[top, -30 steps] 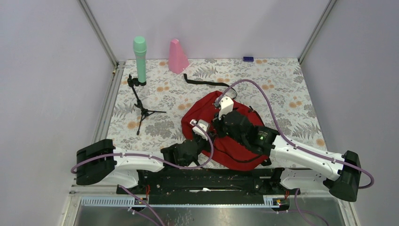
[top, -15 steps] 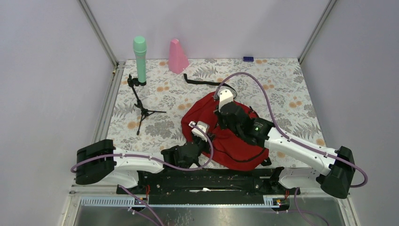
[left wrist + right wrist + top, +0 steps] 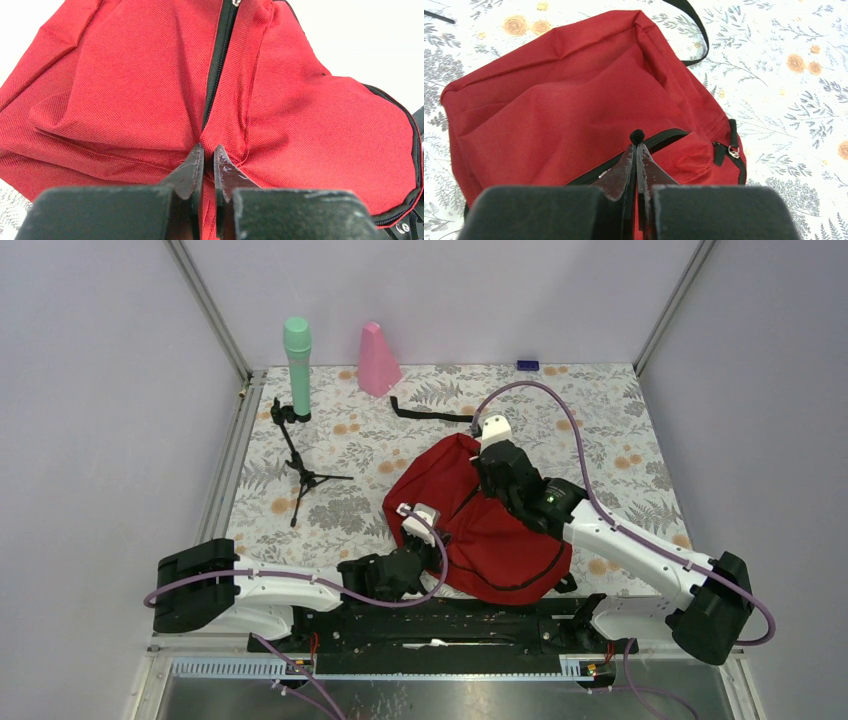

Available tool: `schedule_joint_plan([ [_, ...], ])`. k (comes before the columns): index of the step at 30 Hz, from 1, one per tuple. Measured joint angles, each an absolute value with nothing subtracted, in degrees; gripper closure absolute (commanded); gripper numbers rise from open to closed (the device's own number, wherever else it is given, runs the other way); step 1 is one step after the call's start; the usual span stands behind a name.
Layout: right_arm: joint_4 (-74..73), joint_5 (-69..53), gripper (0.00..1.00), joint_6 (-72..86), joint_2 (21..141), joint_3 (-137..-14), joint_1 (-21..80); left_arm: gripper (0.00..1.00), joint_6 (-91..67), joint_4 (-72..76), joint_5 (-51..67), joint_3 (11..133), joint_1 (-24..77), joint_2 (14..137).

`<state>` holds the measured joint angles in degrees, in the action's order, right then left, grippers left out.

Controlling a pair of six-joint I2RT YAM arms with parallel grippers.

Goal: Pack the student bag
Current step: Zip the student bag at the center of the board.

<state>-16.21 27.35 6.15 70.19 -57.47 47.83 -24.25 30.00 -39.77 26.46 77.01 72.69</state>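
My left pincer (image 3: pixel 208 149): clamped on student bag (image 3: pixel 125 90) fabric. My right pincer (image 3: pixel 636 147): clamped on zipper pull (image 3: pixel 637 135). Risk: pull slips free.

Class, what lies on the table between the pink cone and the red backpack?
A black strap lies there, as the top view shows.

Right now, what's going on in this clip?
Both arms are working on the red bag, which lies on the table. The left gripper pinches the fabric where the zip line ends nearest the arms, probably to steady it. The right gripper is shut on the black zip pull further along. How far the zip is open is hard to tell. A green bottle, pink cone and tripod sit unpacked at the far left.
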Motion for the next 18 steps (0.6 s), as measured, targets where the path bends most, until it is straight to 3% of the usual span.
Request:
schedule_joint_plan([
  [18, -11.0, 26.4, 1.00, 4.8, 77.0, -57.4, 35.6, 1.00, -25.9, 25.8, -40.3, 25.8, 77.4, 70.8],
])
